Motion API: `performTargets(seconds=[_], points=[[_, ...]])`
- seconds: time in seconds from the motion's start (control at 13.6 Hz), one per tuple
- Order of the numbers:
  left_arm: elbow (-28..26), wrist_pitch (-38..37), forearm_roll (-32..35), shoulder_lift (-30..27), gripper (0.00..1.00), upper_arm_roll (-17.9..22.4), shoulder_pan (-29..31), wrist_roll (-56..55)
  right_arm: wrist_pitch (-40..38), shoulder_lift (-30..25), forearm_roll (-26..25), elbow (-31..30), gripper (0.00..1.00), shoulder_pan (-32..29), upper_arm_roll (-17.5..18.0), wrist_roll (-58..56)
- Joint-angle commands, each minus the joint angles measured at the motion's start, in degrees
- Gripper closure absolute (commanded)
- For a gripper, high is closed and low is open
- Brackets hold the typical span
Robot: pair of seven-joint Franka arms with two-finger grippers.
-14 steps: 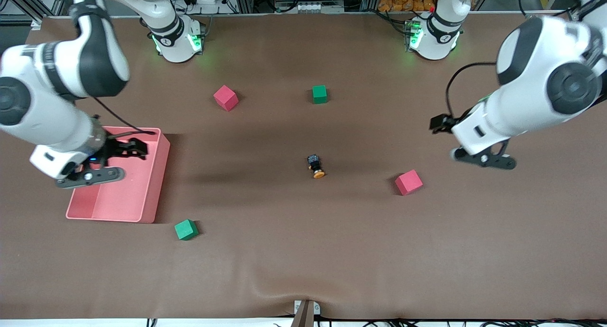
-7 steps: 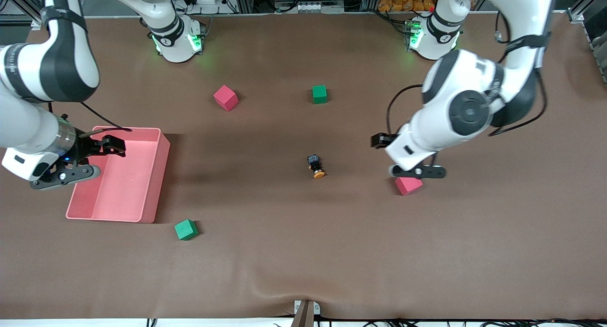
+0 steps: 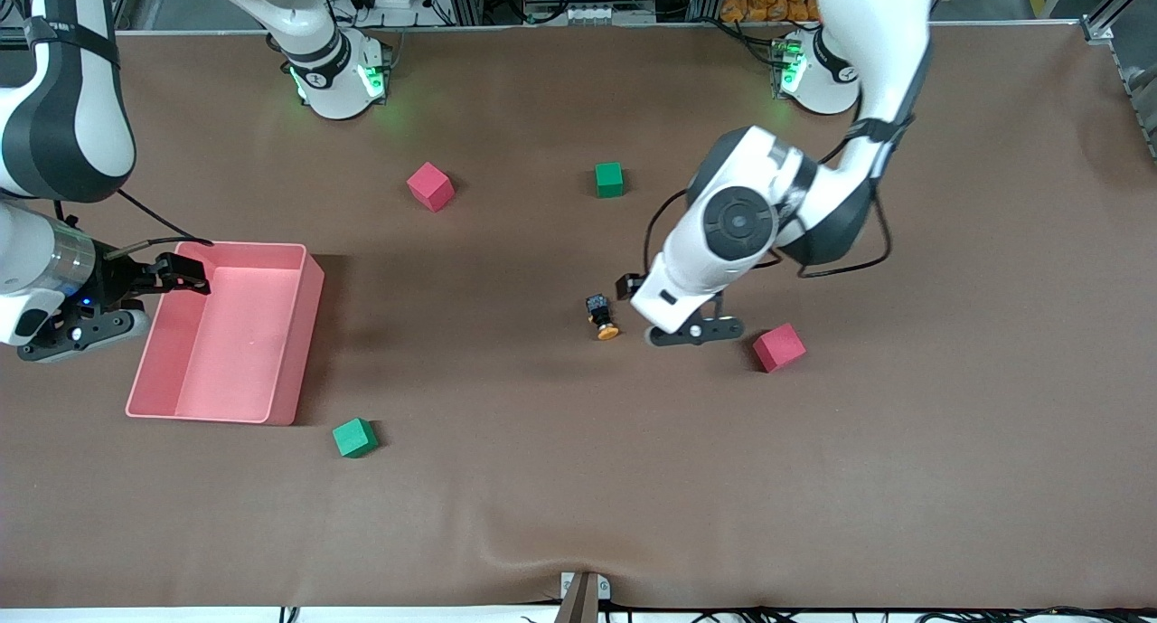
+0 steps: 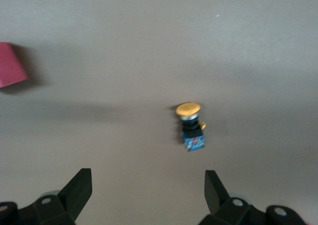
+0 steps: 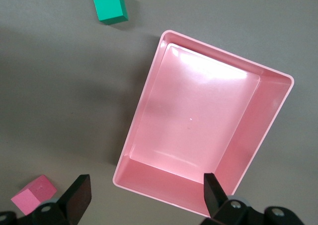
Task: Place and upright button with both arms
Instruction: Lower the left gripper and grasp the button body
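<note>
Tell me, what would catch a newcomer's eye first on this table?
Probably the left arm's open pincer, hanging just beside a tiny orange-capped button that lies on its side mid-table. Next, the big pink tray toward the right arm's end, with the right pincer open above it. Red and green foam cubes dot the brown cloth, one red cube close by the left arm.

Pink tray [image 3: 298, 334], red cubes [image 3: 430, 186], green cubes [image 3: 609, 179].

Even overhead light, soft shadows.
Glare on pink bin [image 5: 208, 81] floor; button [image 4: 191, 127] slightly blurred; broad arm shadows across brown table [image 3: 578, 478].
</note>
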Motion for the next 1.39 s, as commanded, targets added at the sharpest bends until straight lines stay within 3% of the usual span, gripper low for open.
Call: performTargets(seconds=[0.0, 0.66, 1.32], points=[[2.2, 4.6, -0.5, 3.9, 0.0, 0.6, -2.5, -2.0, -0.5, -1.7, 0.8, -1.4, 0.0, -1.5, 1.1, -0.8], [2.2, 12.1, -0.5, 11.3, 0.0, 0.7, -5.2, -4.8, -0.7, -1.9, 0.9, -1.4, 0.0, -1.8, 1.1, -0.8], [2.2, 18.3, -0.8, 16.5, 0.0, 0.5, -7.1, -7.2, -6.6, -6.2, 0.8, -1.5, 0.0, -3.2, 0.9, 0.1]])
